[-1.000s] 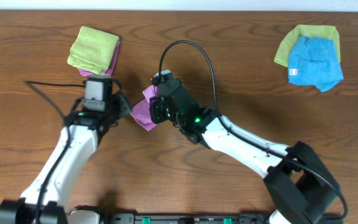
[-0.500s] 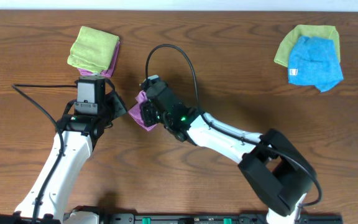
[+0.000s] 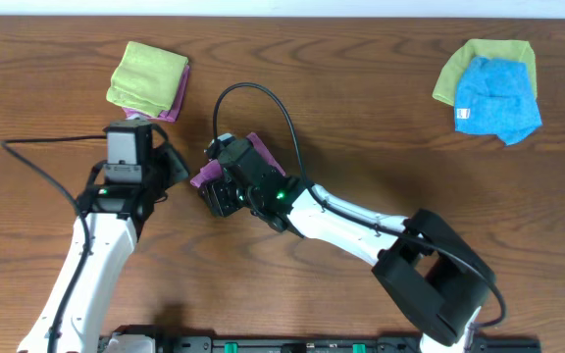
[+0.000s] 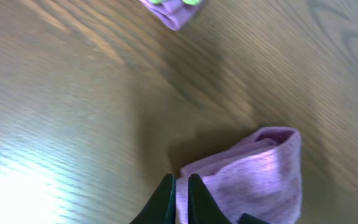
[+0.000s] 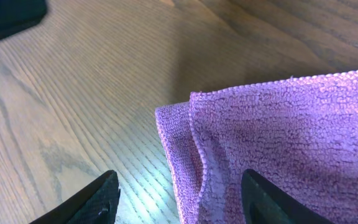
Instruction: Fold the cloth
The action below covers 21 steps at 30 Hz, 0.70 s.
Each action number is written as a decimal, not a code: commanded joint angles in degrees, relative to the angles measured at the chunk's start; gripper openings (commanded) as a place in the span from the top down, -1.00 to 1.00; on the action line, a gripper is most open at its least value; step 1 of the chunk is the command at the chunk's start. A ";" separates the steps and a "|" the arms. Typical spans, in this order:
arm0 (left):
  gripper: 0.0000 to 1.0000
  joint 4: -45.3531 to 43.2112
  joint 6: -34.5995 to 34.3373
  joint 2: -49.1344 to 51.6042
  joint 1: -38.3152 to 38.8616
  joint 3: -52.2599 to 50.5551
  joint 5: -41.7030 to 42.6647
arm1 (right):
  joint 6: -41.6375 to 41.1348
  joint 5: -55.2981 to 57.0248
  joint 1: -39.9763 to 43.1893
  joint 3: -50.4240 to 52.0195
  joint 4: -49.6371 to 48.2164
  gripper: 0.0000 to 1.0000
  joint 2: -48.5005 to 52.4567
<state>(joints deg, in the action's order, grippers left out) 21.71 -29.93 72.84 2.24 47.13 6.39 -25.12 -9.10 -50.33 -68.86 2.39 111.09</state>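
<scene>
The right gripper (image 5: 179, 188) is released, its fingers spread wide over the near edge of the cloth (image 5: 278, 134), where two stacked layers show. The left gripper (image 4: 180, 186) is clenched to a thin slit just left of the cloth; whether it nips a corner cannot be told. The cloth lies bunched, partly folded, on the table (image 3: 361, 118), left of centre and between both grippers. A lime-green cloth (image 3: 145, 74) lies far left, a blue cloth (image 3: 496, 98) far right. Risks: closing on one layer only would peel the fold open; dragging over smooth wood would skew the edges; the grippers are close enough to collide.
</scene>
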 commanded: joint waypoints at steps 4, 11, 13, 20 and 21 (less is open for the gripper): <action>0.31 3.08 0.42 -2.60 -2.97 0.79 0.52 | 3.13 5.97 0.74 -1.29 0.22 -0.50 -5.66; -0.80 5.84 0.35 -4.57 -3.08 0.79 4.72 | 5.09 6.60 4.09 -1.29 4.37 -0.99 -10.88; -0.90 6.93 0.15 -5.09 -3.08 0.79 5.88 | 5.05 6.71 5.81 -1.29 8.13 -0.98 -12.98; -0.90 9.46 -0.55 -5.46 -3.08 0.79 11.06 | 8.33 5.53 10.78 -1.20 26.67 -0.99 -22.47; -0.91 9.57 -0.52 -5.46 -3.08 0.79 11.76 | 9.68 5.88 11.04 -1.09 29.24 -0.99 -23.91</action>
<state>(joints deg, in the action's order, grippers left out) 30.87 -30.02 68.18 -0.64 47.13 14.79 -19.44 -3.38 -40.34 -69.34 28.49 91.77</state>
